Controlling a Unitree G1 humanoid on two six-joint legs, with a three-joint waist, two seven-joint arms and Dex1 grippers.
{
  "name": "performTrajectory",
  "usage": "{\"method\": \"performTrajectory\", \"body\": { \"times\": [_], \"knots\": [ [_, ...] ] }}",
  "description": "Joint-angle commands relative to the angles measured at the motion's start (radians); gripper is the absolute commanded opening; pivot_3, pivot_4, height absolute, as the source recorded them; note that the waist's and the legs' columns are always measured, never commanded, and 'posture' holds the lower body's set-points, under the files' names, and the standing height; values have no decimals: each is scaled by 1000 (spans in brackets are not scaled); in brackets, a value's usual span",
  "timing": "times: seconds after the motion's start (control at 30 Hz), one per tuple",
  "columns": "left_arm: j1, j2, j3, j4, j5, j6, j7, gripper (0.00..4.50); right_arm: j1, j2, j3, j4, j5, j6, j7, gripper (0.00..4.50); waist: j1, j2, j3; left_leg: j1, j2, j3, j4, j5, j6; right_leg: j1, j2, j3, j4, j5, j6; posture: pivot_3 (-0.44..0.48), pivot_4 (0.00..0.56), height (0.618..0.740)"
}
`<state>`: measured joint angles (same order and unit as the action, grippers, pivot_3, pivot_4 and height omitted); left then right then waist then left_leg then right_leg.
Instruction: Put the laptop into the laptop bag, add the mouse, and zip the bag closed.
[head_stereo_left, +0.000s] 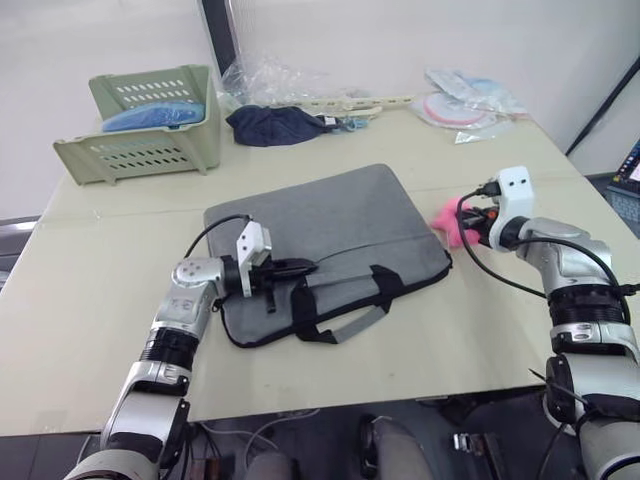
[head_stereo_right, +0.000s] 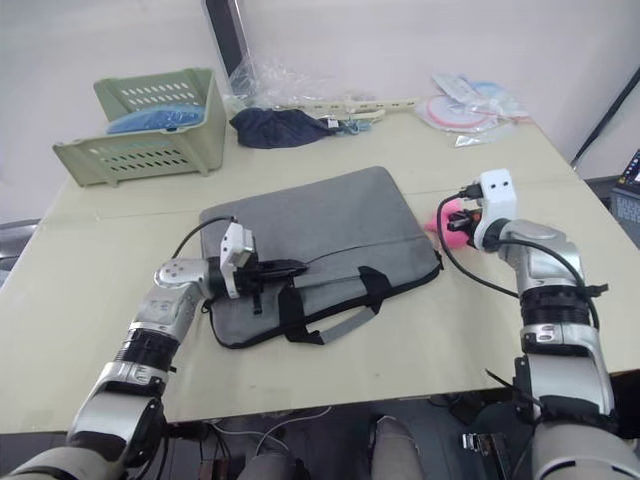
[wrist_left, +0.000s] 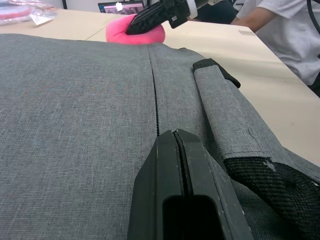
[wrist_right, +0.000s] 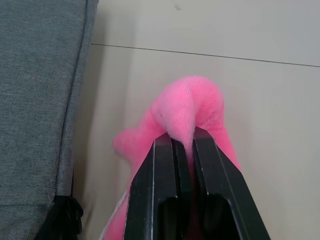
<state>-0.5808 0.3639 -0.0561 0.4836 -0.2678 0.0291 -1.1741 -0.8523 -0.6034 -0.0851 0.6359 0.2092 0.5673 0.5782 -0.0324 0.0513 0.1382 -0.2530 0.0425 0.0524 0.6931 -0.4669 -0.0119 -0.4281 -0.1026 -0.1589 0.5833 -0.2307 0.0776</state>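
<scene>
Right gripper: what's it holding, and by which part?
The right gripper pinches a fold of fuzz at the top of the pink lump beside the laptop bag.

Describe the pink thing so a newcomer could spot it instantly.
Start at the grey laptop bag lying mid-table. Just off its right edge sits a fuzzy pink lump, pinched by the right claw. It is the one bright pink, furry item beside the bag.

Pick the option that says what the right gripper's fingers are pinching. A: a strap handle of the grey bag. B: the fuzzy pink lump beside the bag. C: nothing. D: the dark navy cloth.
B: in the right wrist view the right gripper has its fingers closed on a fold of the fuzzy pink lump, which lies on the table beside the laptop bag.
</scene>
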Motion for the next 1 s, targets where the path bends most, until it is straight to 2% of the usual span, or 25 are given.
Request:
{"method": "performTrajectory", "body": {
  "times": [0.03, 0.67, 1.0],
  "knots": [
    [99, -3, -78, 76, 53, 73, -17, 0, -50, 3, -8, 10, -6, -41, 18, 25, 0, 0, 0, 0, 0, 0, 0, 0, 0, 0, 0, 0, 0, 0, 0, 0, 150, 740],
    [101, -4, -83, 69, 56, 84, -23, 0, -125, 27, -76, 61, 8, -77, -18, 25, 0, 1, 1, 0, 0, 0, 0, 0, 0, 0, -1, 0, 0, 0, 0, 0, 150, 740],
    [93, -10, -82, 80, 57, 79, -24, 0, -61, 28, -63, -21, 10, -29, 20, 25, 0, 2, 1, 0, 0, 0, 0, 0, 0, 0, -1, 0, 0, 0, 0, 0, 150, 740]
  ]
}}
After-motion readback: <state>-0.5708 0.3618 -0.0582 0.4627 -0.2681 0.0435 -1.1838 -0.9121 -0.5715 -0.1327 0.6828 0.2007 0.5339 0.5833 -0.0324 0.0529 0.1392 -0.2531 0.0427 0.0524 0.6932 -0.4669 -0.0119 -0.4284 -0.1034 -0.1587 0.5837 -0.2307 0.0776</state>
